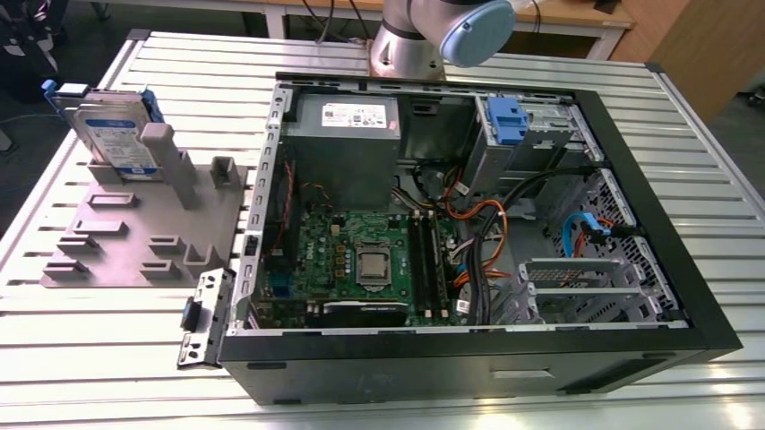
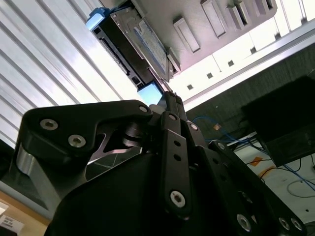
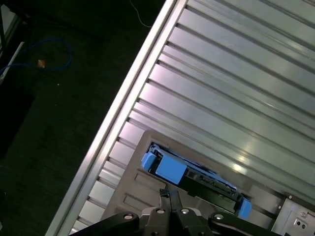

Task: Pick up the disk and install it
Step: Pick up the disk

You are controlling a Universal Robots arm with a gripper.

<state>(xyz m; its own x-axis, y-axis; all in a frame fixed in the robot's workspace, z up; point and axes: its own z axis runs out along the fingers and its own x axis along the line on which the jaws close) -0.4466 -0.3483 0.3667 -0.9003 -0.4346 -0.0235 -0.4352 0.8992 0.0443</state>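
The disk (image 1: 114,134) is standing on edge in a slot of the grey fixture (image 1: 132,242), which is lying on the table (image 1: 96,358) toward the corner at the exterior view's upper left. The disk is sitting at the fixture's far edge, with one flat face leaning close to a tall grey post. Its blue frame is showing at the top corners. The open case (image 1: 478,349) is taking up the middle of the tabletop, just beside the fixture, so the disk is not yet installed.

In both wrist views the gripper (image 2: 170,98) (image 3: 170,194) is hanging above the disk (image 2: 142,44) (image 3: 197,177) and apart from it. Its fingers are pressing together at the tips and are gripping nothing. They are pointing at the disk's upper edge near one blue end.

The disk is looking like a stiff, dense metal block, probably heavy for its size. Its bare metal faces are likely offering smooth, slippery surfaces, and the plastic frame is likely giving a little under pressure. It is probably sensitive to knocks, so a drop or a hard bump against the post would be risking damage. The best hold seems to be across the two flat faces at the exposed upper part, near the middle of its length, clear of the slot and post.
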